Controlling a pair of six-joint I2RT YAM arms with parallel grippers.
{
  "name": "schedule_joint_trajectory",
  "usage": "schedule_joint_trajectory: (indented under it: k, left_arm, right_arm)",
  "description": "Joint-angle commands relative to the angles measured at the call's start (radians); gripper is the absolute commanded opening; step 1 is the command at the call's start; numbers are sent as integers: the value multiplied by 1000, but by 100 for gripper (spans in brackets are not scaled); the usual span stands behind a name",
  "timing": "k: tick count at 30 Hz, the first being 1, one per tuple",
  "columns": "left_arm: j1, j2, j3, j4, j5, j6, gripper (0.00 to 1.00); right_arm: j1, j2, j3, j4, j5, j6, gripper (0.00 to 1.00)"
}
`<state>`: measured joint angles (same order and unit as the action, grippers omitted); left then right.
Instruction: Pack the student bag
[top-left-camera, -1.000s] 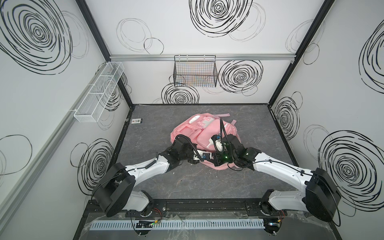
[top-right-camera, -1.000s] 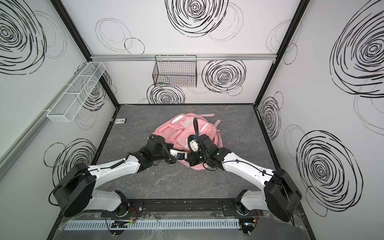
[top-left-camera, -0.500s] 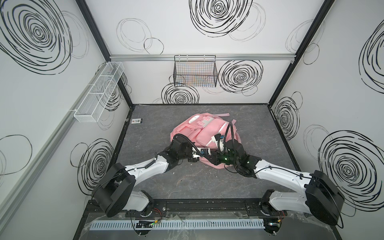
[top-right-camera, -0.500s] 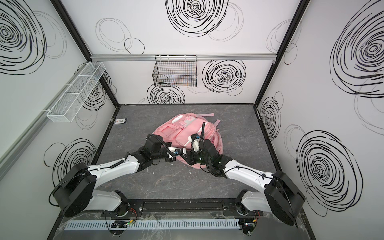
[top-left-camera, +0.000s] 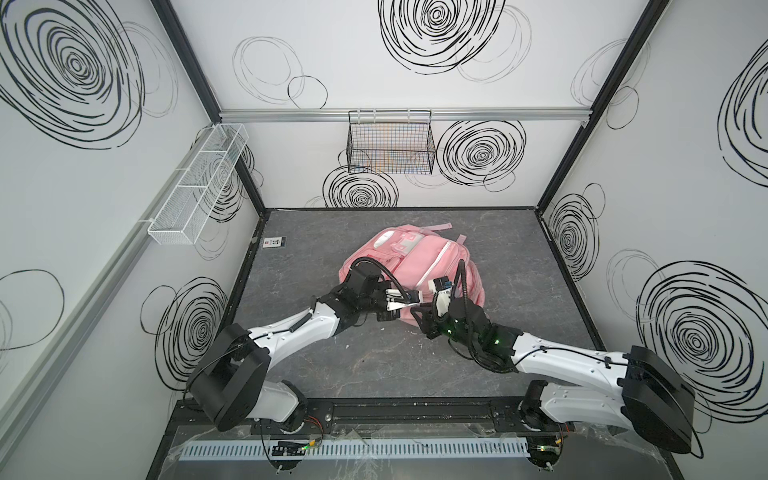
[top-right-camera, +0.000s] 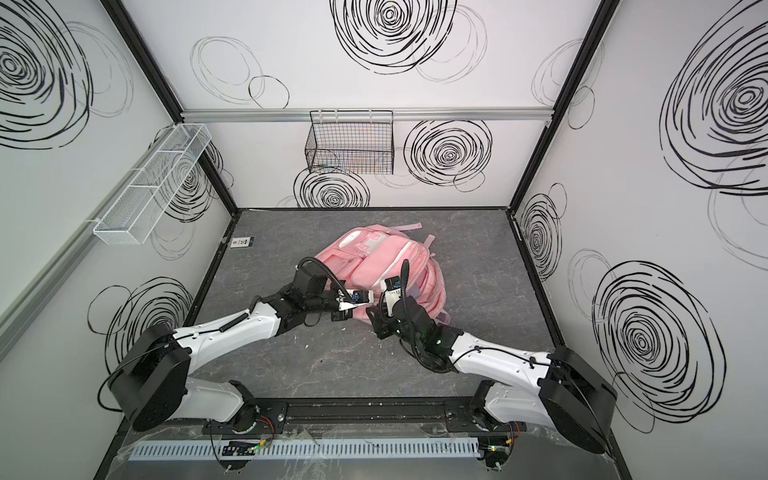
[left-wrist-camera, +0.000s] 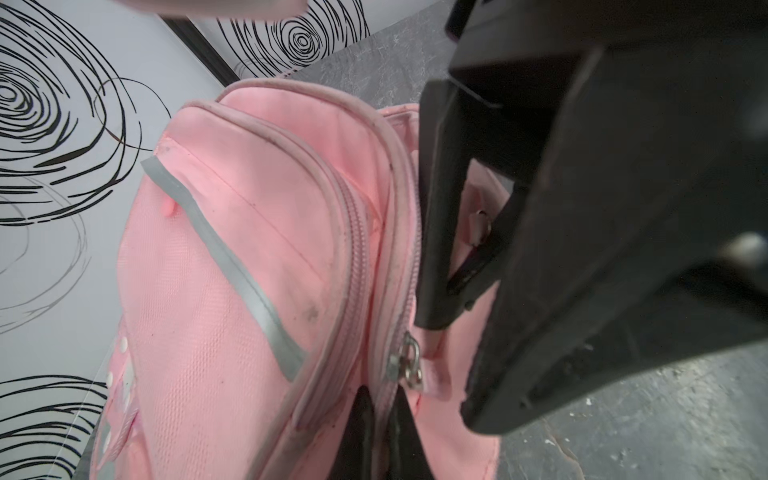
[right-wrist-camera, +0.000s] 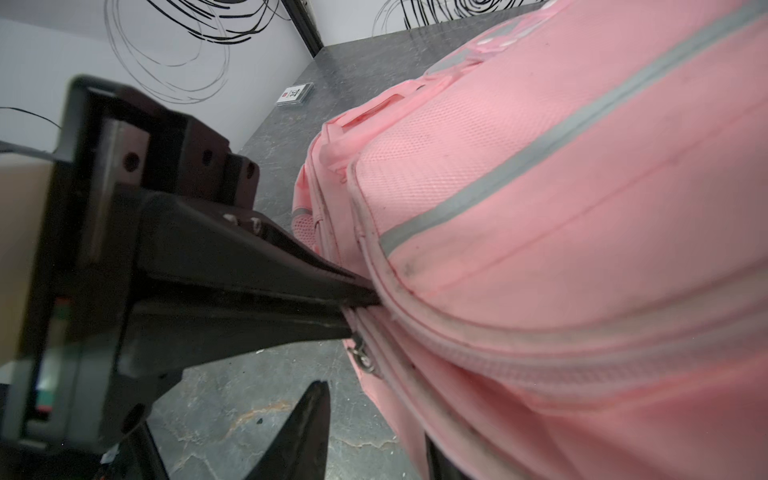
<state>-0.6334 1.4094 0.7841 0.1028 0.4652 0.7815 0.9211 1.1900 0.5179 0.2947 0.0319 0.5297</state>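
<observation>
Inside white walls scrawled with black spirals, on the grey marbled tabletop (top-left-camera: 374, 365), the student bag (top-left-camera: 419, 257) is lying near the middle with its front pockets up. My left pincer (left-wrist-camera: 380, 399) is pinching the bag's zip seam at the edge nearest my bases. My right pincer (left-wrist-camera: 455, 365) is standing spread just beside it, by a metal zip pull (left-wrist-camera: 409, 365).

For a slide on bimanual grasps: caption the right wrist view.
Left tool pinches the zipper seam of the student bag beside its metal slider; right tool open.
</observation>
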Motion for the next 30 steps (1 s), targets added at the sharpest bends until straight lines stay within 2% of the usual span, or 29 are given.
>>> schedule_joint_trajectory:
  k: [1, 3, 6, 13, 16, 23, 26, 30]
  left_arm:
    - [-3, -12, 57, -51, 150, -36, 0]
    - [-5, -6, 74, -58, 168, -68, 0]
    - [-2, -3, 95, -67, 212, -104, 0]
    - [-6, -12, 112, -114, 265, -104, 0]
    - [-18, -5, 110, -122, 261, -94, 0]
    - [-31, 15, 119, -134, 248, -91, 0]
    - [-29, 10, 115, -129, 230, -86, 0]
    - [-27, 0, 104, -106, 186, -88, 0]
  right_arm:
    - [-22, 45, -6, -8, 187, -60, 46]
    - [-18, 72, 12, 7, 166, -71, 48]
    - [-1, 109, 38, 10, 211, -65, 51]
    - [10, 123, 10, 111, 322, -86, 47]
    - [10, 115, 8, 155, 297, -121, 40]
    - [3, 71, -12, 219, 139, -187, 16]
    - [-5, 39, -46, 222, 103, -187, 8]
    - [-14, -20, -85, 196, 65, -186, 2]
